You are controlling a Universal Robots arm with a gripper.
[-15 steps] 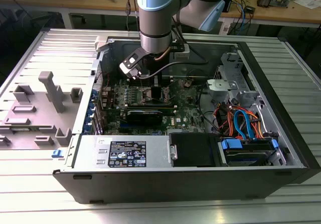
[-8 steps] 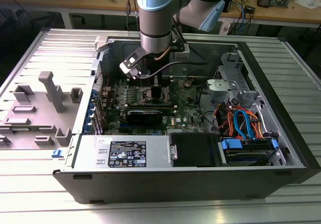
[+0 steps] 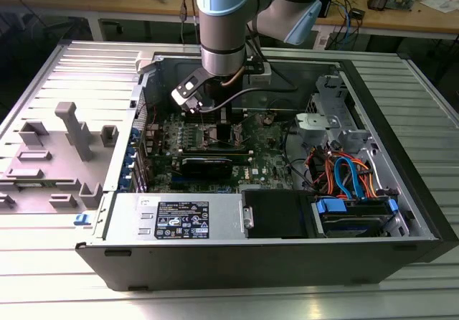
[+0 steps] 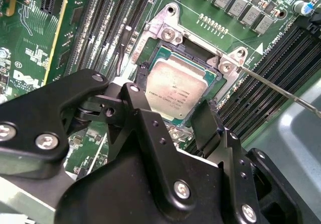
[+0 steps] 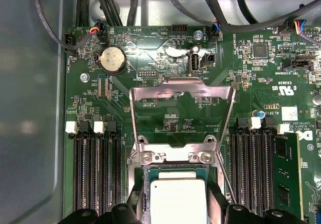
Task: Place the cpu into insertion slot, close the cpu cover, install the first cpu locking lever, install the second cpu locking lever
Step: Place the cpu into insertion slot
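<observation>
In the exterior view the arm (image 3: 222,19) hides the socket from above; in the second wrist view the black gripper (image 4: 170,103) cuts off the near edge of the cpu (image 4: 178,83), and the socket (image 4: 170,47) shows as a dark rim with metal brackets around the chip. The jaws stand one on either side of the cpu, close against its edges; whether they press on it or merely flank it I cannot tell.

The cpu lies flat inside the socket, silver top up. The cover (image 5: 170,91), hinged at one edge of the socket, stands raised off it, with green board (image 5: 241,73) visible through its window. A thin metal rod (image 4: 281,89) sticks out from one corner of the socket. Long black memory slots (image 5: 93,174) run along two opposite sides of the socket, and a coin battery (image 5: 111,60) sits beyond the cover.

The ribbed metal bench (image 3: 43,277) carries an open computer case (image 3: 405,148), which holds the board and socket. Grey plastic blocks (image 3: 68,130) stand beside the case, on the exterior view's left; a wooden bench (image 3: 401,20) with loose cables stands behind. Inside the case, well apart from the socket, lie orange and blue cables (image 3: 344,176) and a labelled metal box (image 3: 179,219).
</observation>
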